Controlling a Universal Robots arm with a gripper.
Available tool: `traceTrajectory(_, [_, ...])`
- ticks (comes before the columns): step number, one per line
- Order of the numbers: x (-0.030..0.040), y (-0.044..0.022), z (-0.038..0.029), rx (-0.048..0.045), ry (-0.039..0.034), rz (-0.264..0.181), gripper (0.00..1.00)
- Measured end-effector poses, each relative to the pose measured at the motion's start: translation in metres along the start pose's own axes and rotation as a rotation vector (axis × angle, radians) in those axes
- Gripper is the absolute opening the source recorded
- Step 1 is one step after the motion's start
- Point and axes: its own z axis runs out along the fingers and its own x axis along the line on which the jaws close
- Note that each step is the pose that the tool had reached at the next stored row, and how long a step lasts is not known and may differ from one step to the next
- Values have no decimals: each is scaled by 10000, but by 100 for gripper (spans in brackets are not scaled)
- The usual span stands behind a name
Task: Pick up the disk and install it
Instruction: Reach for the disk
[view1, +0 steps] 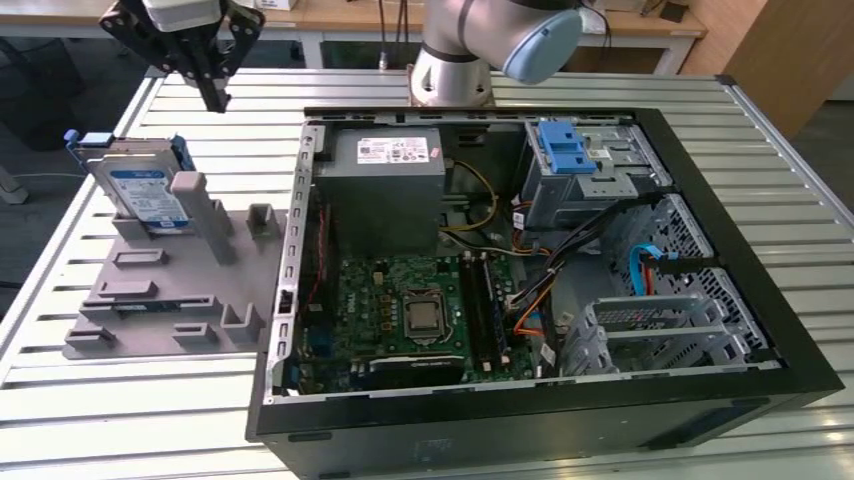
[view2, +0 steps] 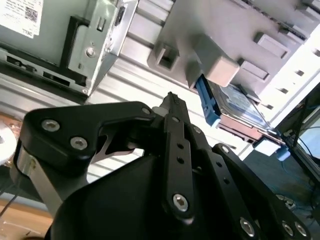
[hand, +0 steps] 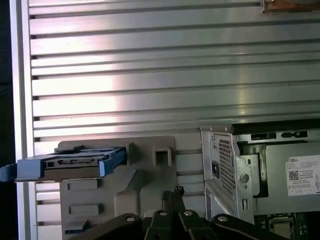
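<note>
One disk (view1: 144, 195), one arm, one end effector (view1: 214, 100). The disk stands on edge in the grey holder (view1: 147, 290) on the counter (view1: 134, 420), at the exterior view's left of the open PC case (view1: 534, 425). The end effector hangs above it and a bit farther back, fingers pinched together and holding nothing, so the disk lies down and nearer.

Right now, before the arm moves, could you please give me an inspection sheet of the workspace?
Surface: slatted metal table carrying a grey fixture and an open computer case.
Job's things: disk stands on edge in the fixture, ungripped.
Clutter: nothing seen.
Grippers: gripper shut, empty, hangs clear of the disk.
Cables: wire bundles inside the case.
Surroundings: wooden desks behind the table.
</note>
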Motion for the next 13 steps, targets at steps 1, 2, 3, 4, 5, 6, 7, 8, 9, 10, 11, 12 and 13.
traceTrajectory(1, [39,13,6,3,2,0,11])
traceTrajectory(2, [77,27,11,9,1,-1,11])
traceTrajectory(3, [115,37,16,12,0,-2,11])
traceTrajectory(4, [140,41,21,13,0,-11,11])
traceTrajectory(5, [154,44,25,16,-1,-54,11])
traceTrajectory(6, [160,44,32,18,2,-131,11])
traceTrajectory(7, [160,43,37,22,21,-259,11])
traceTrajectory(8, [161,43,41,26,39,-385,11])
traceTrajectory(9, [162,43,49,27,51,-499,11])
traceTrajectory(10, [176,41,54,37,56,-568,11])
traceTrajectory(11, [210,44,57,39,58,-581,11])
traceTrajectory(12, [255,48,60,39,55,-582,11])
traceTrajectory(13, [300,57,62,40,56,-583,11])
